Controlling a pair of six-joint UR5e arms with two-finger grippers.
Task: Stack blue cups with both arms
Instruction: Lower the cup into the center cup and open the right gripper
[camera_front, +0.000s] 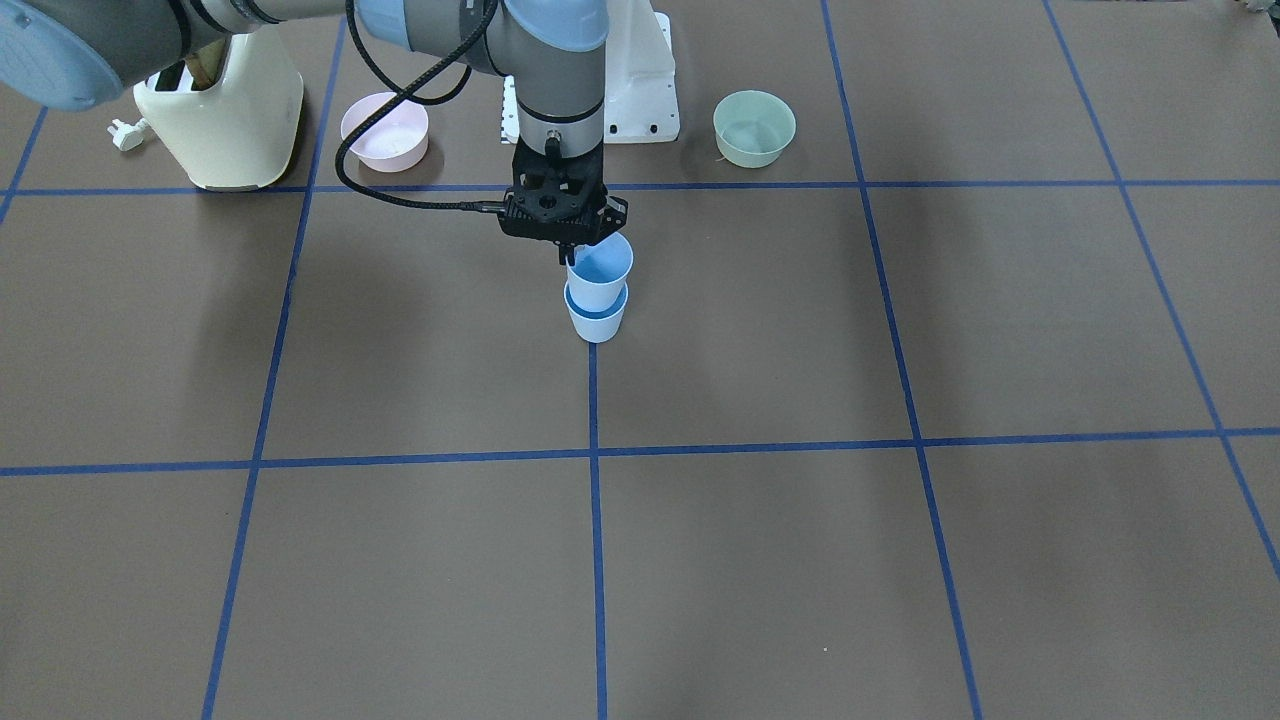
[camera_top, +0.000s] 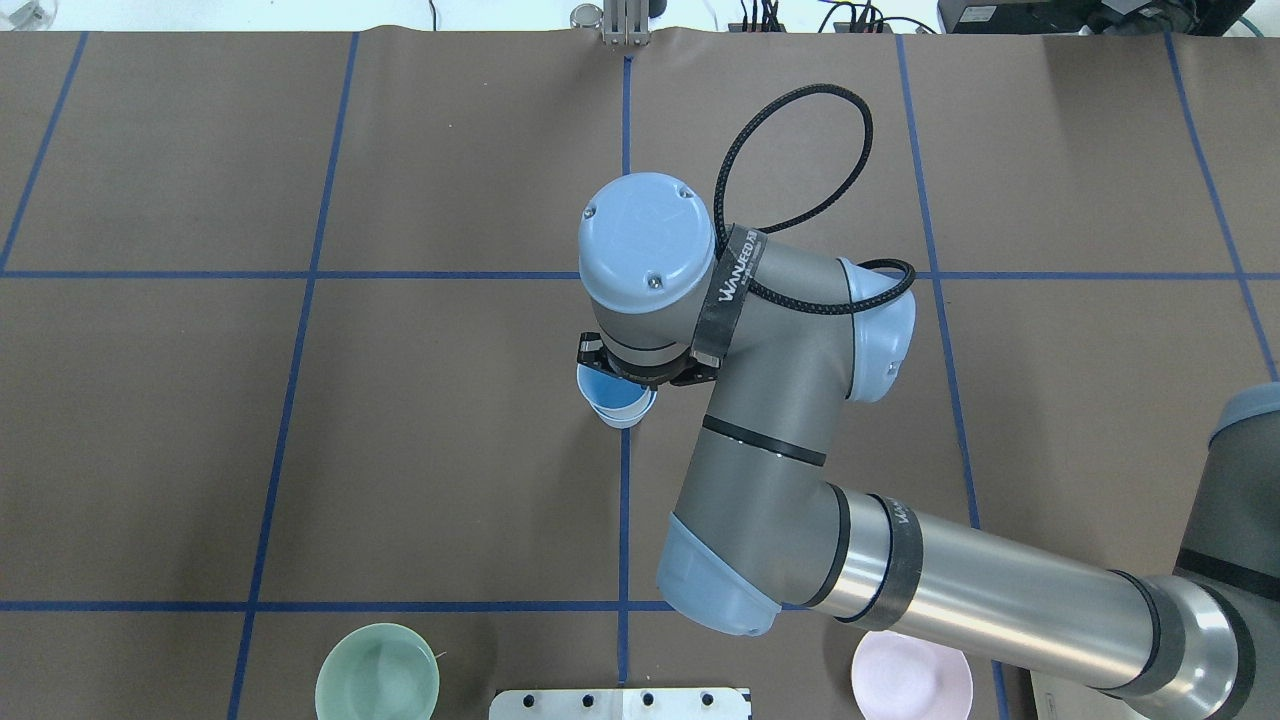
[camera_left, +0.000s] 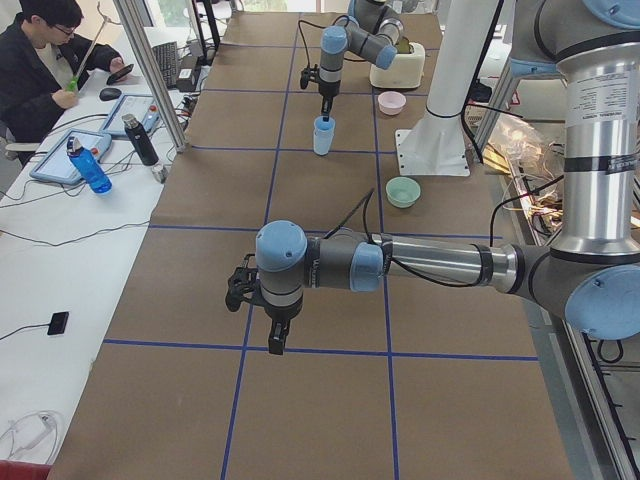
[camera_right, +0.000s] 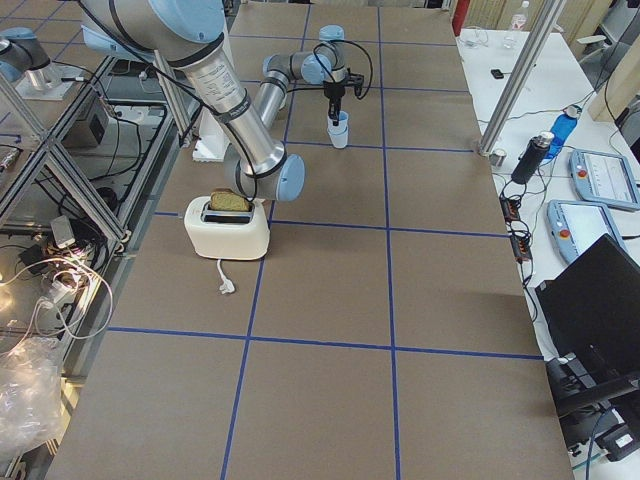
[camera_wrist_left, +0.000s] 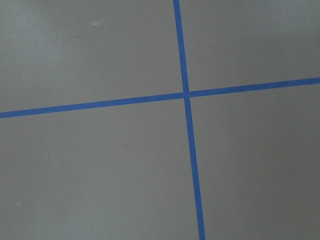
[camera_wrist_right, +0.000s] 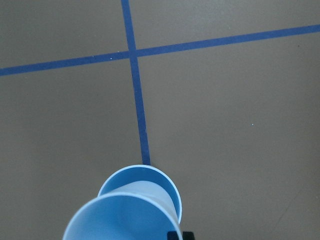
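Two light-blue cups are at the table's middle on a blue tape line. The lower cup (camera_front: 597, 322) stands on the table. The upper cup (camera_front: 600, 268) has its bottom inside the lower cup's mouth. My right gripper (camera_front: 572, 257) is shut on the upper cup's rim, pointing straight down. The right wrist view shows the upper cup (camera_wrist_right: 125, 217) close up and the lower cup's rim (camera_wrist_right: 155, 175) behind it. In the overhead view the cups (camera_top: 615, 402) peek out from under the right wrist. My left gripper (camera_left: 277, 342) hangs over bare table far from the cups; I cannot tell whether it is open or shut.
A cream toaster (camera_front: 222, 125) with its plug, a pink bowl (camera_front: 385, 130), the white base pedestal (camera_front: 640, 90) and a green bowl (camera_front: 754, 127) stand along the robot's side of the table. The left wrist view shows only table and tape lines.
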